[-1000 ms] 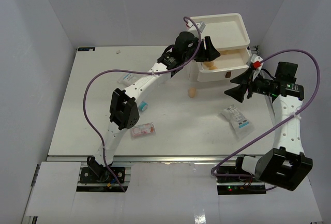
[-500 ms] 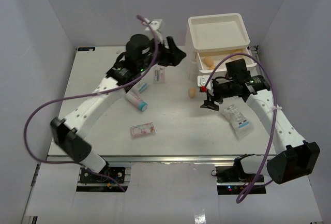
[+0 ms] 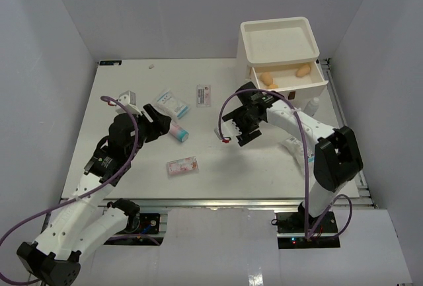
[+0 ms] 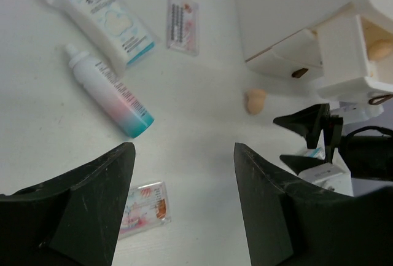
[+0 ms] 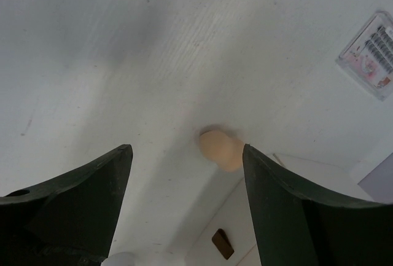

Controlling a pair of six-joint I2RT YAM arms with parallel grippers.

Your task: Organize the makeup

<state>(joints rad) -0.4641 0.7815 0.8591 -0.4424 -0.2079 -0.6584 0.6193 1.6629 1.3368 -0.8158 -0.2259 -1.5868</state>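
Both arms have moved within the last second, and that sets up your next pick. Your left gripper (image 4: 183,171) has come back from the far drawer box to the near left of the table; its fingers are spread wide with nothing between them. It hangs over the pink tube (image 4: 110,91), with a clear packet (image 4: 101,14) and a sachet (image 4: 182,23) beyond it. Your right gripper (image 5: 187,155) has swung in from the right side to the middle of the table, and its fingers are also apart and empty. The one loose sponge (image 5: 221,149) lies on the table directly below the gap, slightly toward the right finger. From above the arm hides that sponge, so how close the fingertips are to it is hard to judge. Three sponges (image 3: 266,78) already lie in the open drawer (image 3: 291,92). The fourth looks like the step in hand; the tube, sachets and packets remain to be sorted.
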